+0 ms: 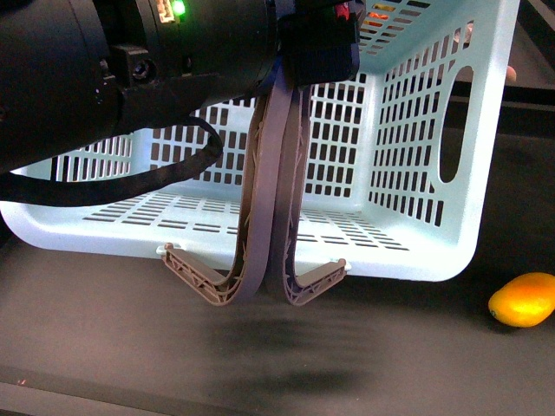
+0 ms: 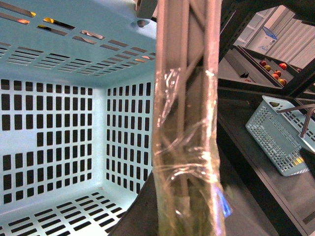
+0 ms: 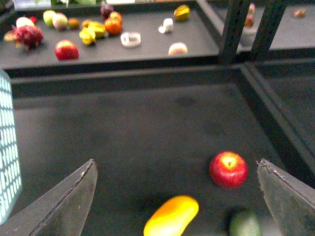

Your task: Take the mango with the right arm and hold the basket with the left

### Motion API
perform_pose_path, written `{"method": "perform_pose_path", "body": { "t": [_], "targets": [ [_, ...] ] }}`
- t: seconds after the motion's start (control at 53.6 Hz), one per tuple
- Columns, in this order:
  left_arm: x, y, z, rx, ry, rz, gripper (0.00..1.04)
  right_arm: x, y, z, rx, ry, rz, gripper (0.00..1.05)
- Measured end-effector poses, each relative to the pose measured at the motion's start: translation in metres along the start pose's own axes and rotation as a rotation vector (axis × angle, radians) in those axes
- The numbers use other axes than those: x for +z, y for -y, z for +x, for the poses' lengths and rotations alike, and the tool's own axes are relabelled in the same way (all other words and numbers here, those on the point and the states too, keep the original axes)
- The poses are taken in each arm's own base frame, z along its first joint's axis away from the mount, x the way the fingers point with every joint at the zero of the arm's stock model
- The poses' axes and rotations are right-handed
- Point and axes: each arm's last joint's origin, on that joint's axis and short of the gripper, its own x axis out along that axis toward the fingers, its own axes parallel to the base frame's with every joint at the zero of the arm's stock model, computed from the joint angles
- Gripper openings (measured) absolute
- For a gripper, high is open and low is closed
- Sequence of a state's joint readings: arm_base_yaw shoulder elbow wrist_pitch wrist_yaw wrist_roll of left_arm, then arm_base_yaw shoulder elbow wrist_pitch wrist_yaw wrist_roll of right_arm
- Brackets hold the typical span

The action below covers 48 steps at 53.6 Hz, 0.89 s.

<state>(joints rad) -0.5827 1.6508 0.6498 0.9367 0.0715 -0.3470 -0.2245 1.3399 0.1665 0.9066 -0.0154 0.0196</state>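
The pale blue slotted basket (image 1: 416, 251) fills the front view, lifted and tilted. My left gripper (image 1: 279, 260) is shut on the basket's near rim, its grey fingers pressed together under the bulky black arm with the green light. The left wrist view shows the basket's inside (image 2: 59, 123) beside a taped finger (image 2: 187, 147). The mango (image 1: 523, 299), oval and yellow-orange, lies on the dark surface at the front view's right edge. In the right wrist view the mango (image 3: 171, 215) lies beyond my right gripper's (image 3: 177, 169) wide-open fingers, not yet between the tips.
A red apple (image 3: 229, 168) and a dark green fruit (image 3: 244, 223) lie close to the mango. A far shelf (image 3: 147, 49) holds several fruits. A second blue basket (image 2: 280, 137) sits on a dark shelf. Dark posts (image 3: 231, 29) stand beyond.
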Motion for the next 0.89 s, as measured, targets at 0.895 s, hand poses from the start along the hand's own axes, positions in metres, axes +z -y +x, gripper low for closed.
{"method": "perform_pose_path", "body": {
  "t": [0.895],
  "targets": [
    [0.000,0.000,0.000,0.000,0.000,0.000,0.10,-0.148,0.021,0.162,-0.215,-0.433,0.167,0.97]
  ]
}}
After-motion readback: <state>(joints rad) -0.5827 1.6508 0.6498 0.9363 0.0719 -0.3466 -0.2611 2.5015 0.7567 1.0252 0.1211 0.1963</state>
